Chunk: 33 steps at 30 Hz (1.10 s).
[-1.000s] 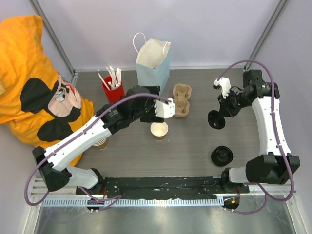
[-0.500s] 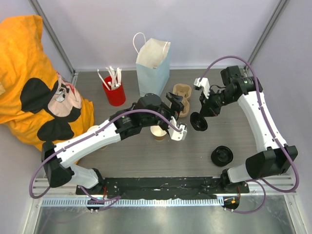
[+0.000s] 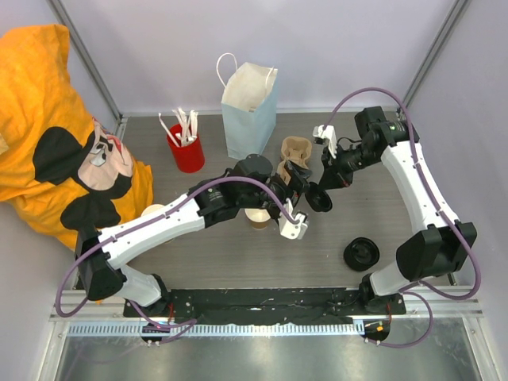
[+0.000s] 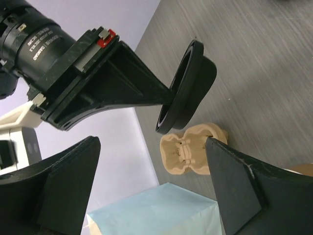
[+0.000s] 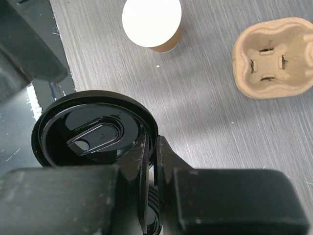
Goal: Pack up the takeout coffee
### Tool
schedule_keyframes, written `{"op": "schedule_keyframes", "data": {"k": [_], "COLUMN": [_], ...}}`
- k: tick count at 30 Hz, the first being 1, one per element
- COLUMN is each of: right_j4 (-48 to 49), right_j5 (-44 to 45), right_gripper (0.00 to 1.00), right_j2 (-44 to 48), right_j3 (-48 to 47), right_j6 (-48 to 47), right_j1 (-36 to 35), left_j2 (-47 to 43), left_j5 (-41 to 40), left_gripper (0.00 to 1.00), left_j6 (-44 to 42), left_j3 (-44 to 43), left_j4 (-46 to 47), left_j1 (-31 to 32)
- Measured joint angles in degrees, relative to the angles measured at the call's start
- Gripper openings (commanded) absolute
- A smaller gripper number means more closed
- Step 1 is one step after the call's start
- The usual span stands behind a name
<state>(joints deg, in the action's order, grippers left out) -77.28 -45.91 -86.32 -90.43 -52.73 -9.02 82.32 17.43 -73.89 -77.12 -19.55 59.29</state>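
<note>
Right wrist: right gripper [image 5: 152, 147] pinches the black lid [image 5: 93, 129] by its rim, ready for capping.
Coffee cup [image 5: 151, 22]: lidless, upright on the worktop [image 5: 210, 127].
Left gripper [image 4: 151, 147]: spread wide, grasping nothing.

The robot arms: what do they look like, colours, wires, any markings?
Both the left arm and right arm have smooth white shells with black joints, and a thin purple cable loops along each. The fingers are matte black wedges. The right arm's black wrist carries small white lettering and a red tab.
</note>
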Motion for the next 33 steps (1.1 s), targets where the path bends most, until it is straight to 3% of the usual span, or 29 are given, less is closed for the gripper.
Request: {"op": "schedule_keyframes", "data": {"k": [3,11,21,33], "right_j4": [-0.1,-0.2,-0.2,-0.2], "right_j5": [-0.8,-3.0,-3.7,-3.4], "right_gripper": [0.11,0.11,0.11,0.11], "right_j2": [-0.7,-2.7,-3.1,-3.1], "right_j3": [-0.2,-3.6,-3.9,-3.9], "right_j6": [-0.6,-2.4,-5.3,-6.6], "right_j1": [0.0,0.0,0.0,-0.7], "left_j2": [1.0,2.7,5.5,7.3], "left_j5": [0.9,2.0,2.1,0.5], "left_gripper": [0.76,0.73,0.56,0.42], "left_j6": [0.0,0.0,-0.1,-1.4], "left_j3": [-0.7,-1.0,-2.2,-3.8], "left_j4": [-0.3,-0.7,-1.2,-1.3], "left_j1": [0.2,0.7,0.8,0.9]}}
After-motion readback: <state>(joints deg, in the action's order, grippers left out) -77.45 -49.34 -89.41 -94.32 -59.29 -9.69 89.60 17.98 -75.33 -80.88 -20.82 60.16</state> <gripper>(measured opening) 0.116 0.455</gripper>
